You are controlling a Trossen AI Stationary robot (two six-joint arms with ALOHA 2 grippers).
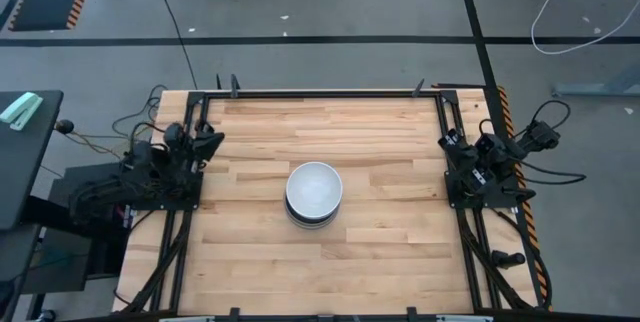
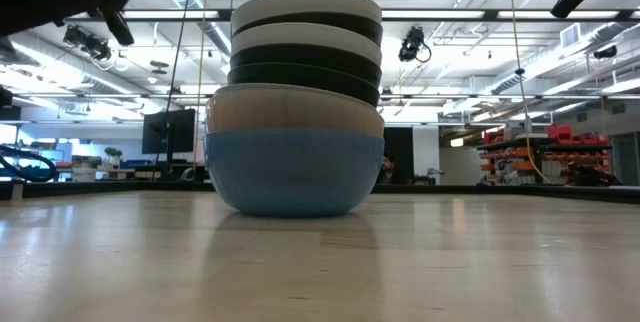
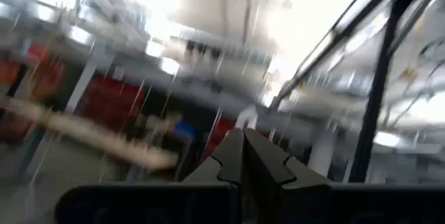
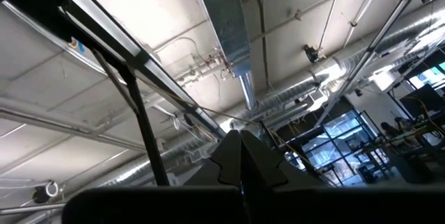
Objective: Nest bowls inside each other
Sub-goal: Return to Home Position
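Observation:
The bowls stand nested in one stack (image 1: 314,194) at the middle of the table, a white bowl on top in the high view. In the low view the stack (image 2: 296,112) rests on a blue bowl's base (image 2: 292,177), with a pale bowl, black bowls and white bowls above it. My left gripper (image 3: 243,156) is shut, folded back at the table's left edge (image 1: 205,142), far from the stack. My right gripper (image 4: 241,156) is shut, folded back at the table's right edge (image 1: 452,144). Both wrist views look up at the ceiling.
The wooden table top (image 1: 380,252) lies bare around the stack. Black frame rails (image 1: 330,93) run along the table's edges, with cables and arm bases at both sides. A dark side table (image 1: 20,152) stands to the left.

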